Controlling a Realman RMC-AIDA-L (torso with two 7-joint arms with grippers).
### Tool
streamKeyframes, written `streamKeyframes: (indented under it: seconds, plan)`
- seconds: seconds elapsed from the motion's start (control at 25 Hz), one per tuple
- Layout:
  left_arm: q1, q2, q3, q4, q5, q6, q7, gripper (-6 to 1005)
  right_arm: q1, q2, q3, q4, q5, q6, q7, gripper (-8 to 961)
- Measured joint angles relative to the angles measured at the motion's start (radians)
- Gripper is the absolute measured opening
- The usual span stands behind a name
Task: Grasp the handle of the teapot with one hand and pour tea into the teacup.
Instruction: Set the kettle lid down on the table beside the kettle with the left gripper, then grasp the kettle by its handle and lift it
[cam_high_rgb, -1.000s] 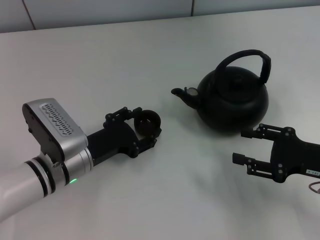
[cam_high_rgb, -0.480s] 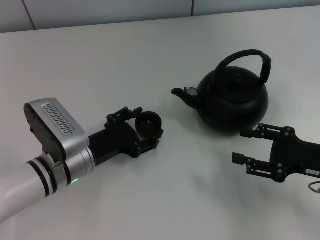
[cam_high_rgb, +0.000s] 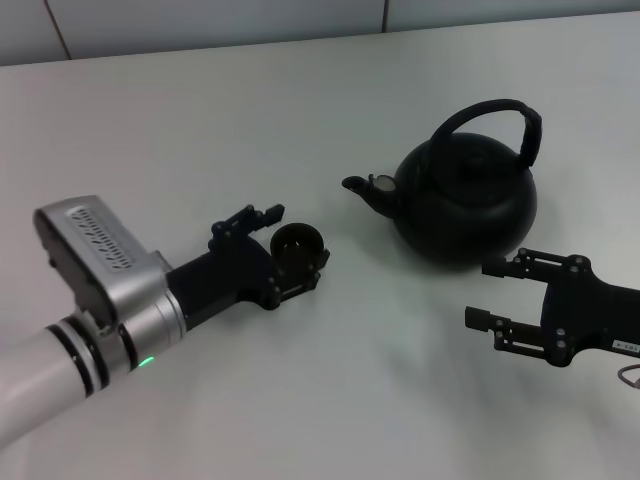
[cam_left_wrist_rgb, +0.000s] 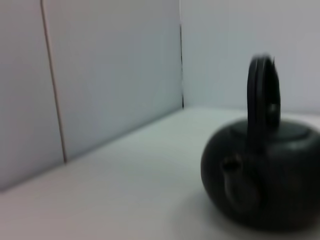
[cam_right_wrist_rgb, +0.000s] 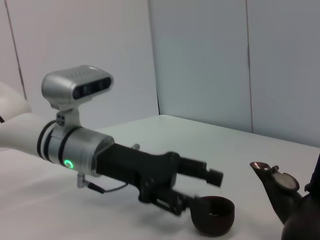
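You're looking at a plain test bench in what reads as a lab: a bare white table (cam_high_rgb: 300, 110) fills the head view, and pale panelled walls (cam_right_wrist_rgb: 200, 60) with thin vertical seams run along the top edge. Only a staged teapot (cam_high_rgb: 465, 200) and teacup furnish it.

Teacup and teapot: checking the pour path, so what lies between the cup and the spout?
Nothing: in the head view only bare white table separates the teacup, at the left gripper, from the teapot spout.
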Motion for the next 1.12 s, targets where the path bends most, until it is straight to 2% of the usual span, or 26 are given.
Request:
streamKeyframes:
  seconds: [0.08,0.12,0.2,0.28,0.32,0.36,0.4,0.44,0.64,0.76,1.0,1.12]
  plan:
    - [0.025,0.006,0.001,0.019,0.0,0.074,-0.006,798,-0.001,0.0,0.0,0.0,0.002,0.0,0.0,600]
    - [0.063,0.012,0.012,0.059,0.0,0.168,-0.031,798,-0.001,0.0,0.0,0.0,0.007,-0.001,0.0,599]
    - [0.084,0.014,0.02,0.083,0.0,0.212,-0.048,798,-0.002,0.0,0.0,0.0,0.008,0.0,0.0,597]
    - [0.136,0.014,0.046,0.162,0.001,0.315,-0.105,798,-0.002,0.0,0.0,0.0,0.01,0.0,0.0,595]
    - [0.198,0.014,0.084,0.271,0.002,0.434,-0.182,798,-0.002,0.0,0.0,0.0,0.01,0.002,0.0,594]
    - [0.198,0.014,0.084,0.271,0.002,0.434,-0.182,798,-0.002,0.0,0.0,0.0,0.01,0.002,0.0,593]
    - [0.253,0.015,0.114,0.357,0.002,0.535,-0.253,798,-0.002,0.0,0.0,0.0,0.01,0.003,0.0,592]
    - [0.253,0.015,0.114,0.357,0.002,0.535,-0.253,798,-0.002,0.0,0.0,0.0,0.011,0.004,0.0,591]
    - [0.394,0.019,0.147,0.556,0.002,0.72,-0.385,798,-0.002,0.0,0.003,0.0,0.014,0.004,0.0,586]
    - [0.434,0.03,0.163,0.596,0.003,0.755,-0.404,798,-0.002,0.0,0.003,0.003,0.015,0.004,0.0,583]
    - [0.437,0.034,0.168,0.601,0.02,0.751,-0.406,798,0.001,0.0,0.003,0.009,0.015,0.006,0.0,578]
    - [0.436,0.029,0.168,0.61,0.049,0.727,-0.396,798,0.003,0.0,0.009,0.009,0.015,0.006,0.0,575]
